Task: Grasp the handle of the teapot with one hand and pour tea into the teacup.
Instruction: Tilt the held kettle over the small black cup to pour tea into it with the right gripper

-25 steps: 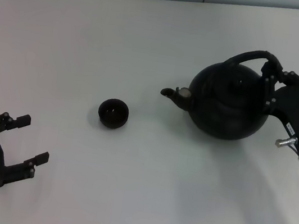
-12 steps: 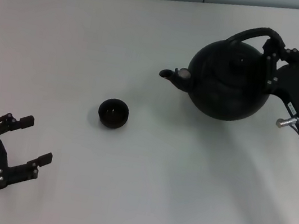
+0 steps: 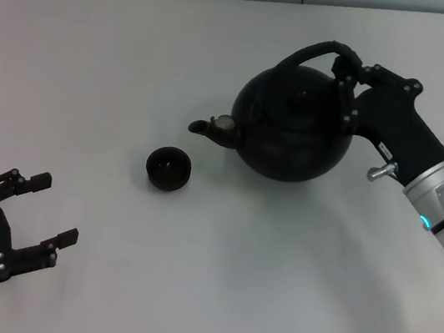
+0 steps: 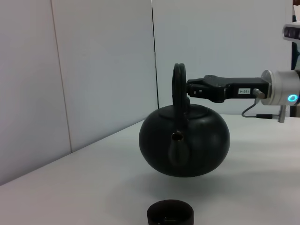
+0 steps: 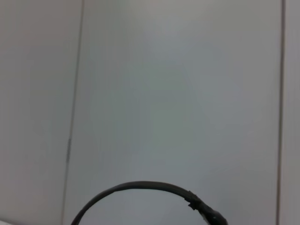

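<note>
The right gripper (image 3: 347, 78), clenched on the thick black arched handle (image 3: 312, 52), has carried the round matte-black teapot (image 3: 292, 127) leftward, clear of the white counter (image 3: 187, 279), since a second ago. Its spout now hangs just short of the tiny dark handleless teacup (image 3: 168, 167), so tilting seems next. The left gripper (image 3: 40, 218) rests spread apart, well away.

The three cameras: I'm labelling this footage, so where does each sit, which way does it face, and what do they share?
Head: high up, looking down at the table; shows the left gripper idle, the right gripper holding the teapot by its handle.
Left wrist: low, level across the table; none of its own arm shows.
Right wrist: faces the wall; handle only.
Head and left wrist share the teapot and teacup.
</note>
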Robot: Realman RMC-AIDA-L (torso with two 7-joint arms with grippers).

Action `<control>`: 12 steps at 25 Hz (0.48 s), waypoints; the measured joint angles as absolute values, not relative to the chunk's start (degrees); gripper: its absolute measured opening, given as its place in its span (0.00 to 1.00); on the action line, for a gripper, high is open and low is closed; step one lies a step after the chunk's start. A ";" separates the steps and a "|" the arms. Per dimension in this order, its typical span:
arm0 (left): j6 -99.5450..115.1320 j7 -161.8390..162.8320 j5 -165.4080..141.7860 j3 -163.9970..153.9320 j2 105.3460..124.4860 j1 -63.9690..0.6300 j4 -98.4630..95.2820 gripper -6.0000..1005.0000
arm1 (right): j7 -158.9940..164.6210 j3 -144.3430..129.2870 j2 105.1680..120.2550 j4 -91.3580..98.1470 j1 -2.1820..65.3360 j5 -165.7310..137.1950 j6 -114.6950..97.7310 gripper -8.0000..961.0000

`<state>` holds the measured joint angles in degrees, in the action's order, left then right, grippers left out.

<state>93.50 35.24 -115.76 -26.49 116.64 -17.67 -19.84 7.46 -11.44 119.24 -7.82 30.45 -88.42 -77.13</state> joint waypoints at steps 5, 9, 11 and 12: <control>93.58 35.24 -115.71 -26.39 116.54 -17.69 -19.87 0.81 | 8.42 -11.42 119.18 -7.26 31.61 -89.50 -76.07 0.08; 93.67 35.24 -115.70 -26.32 116.54 -17.72 -19.87 0.81 | 8.48 -11.42 119.17 -7.08 32.04 -89.57 -75.43 0.08; 93.73 35.24 -115.69 -26.30 116.54 -17.76 -19.87 0.81 | 8.49 -11.42 119.17 -6.85 32.26 -89.58 -75.31 0.08; 93.73 35.24 -115.69 -26.30 116.54 -17.76 -19.87 0.81 | 8.50 -11.42 119.18 -6.71 32.35 -89.58 -75.31 0.08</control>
<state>93.73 35.24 -115.69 -26.30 116.54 -17.76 -19.87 8.50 -11.42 119.18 -6.71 32.35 -89.58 -75.31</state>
